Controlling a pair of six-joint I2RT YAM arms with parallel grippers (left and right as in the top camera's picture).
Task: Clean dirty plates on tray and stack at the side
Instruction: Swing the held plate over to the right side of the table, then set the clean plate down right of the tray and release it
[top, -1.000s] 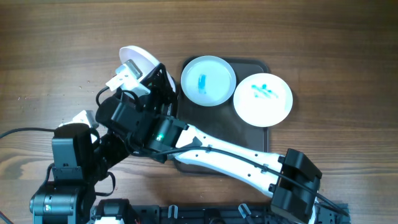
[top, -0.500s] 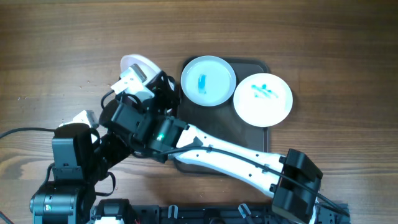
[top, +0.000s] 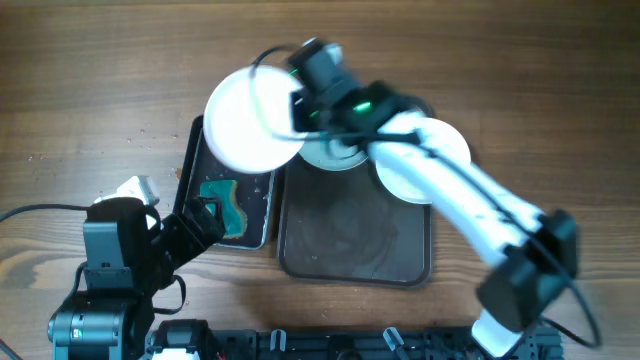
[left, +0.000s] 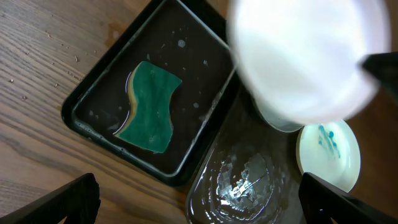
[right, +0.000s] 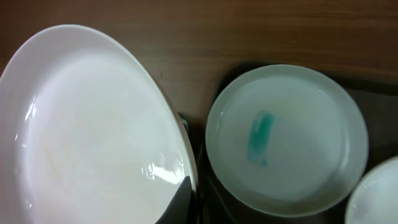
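Note:
My right gripper (top: 298, 105) is shut on the rim of a clean white plate (top: 250, 120) and holds it tilted in the air over the far end of the sponge tray. In the right wrist view the plate (right: 87, 130) fills the left, with my finger (right: 186, 186) on its edge. A second plate (right: 286, 137) with a blue smear lies on the dark brown tray (top: 355, 235), mostly under my arm in the overhead view. A third plate (top: 440, 165) with blue smears sits at the tray's far right. My left gripper (left: 199, 205) is open and empty, near the table's front left.
A small black tray (top: 262, 210) holds a green-yellow sponge (top: 222, 200), also seen in the left wrist view (left: 149, 106), left of the brown tray. The brown tray's near part (left: 249, 180) is wet. Bare wooden table surrounds both trays.
My right arm has swung from the left side to over the brown tray, uncovering the sponge tray. The clean plate stays in its grip and now looks larger.

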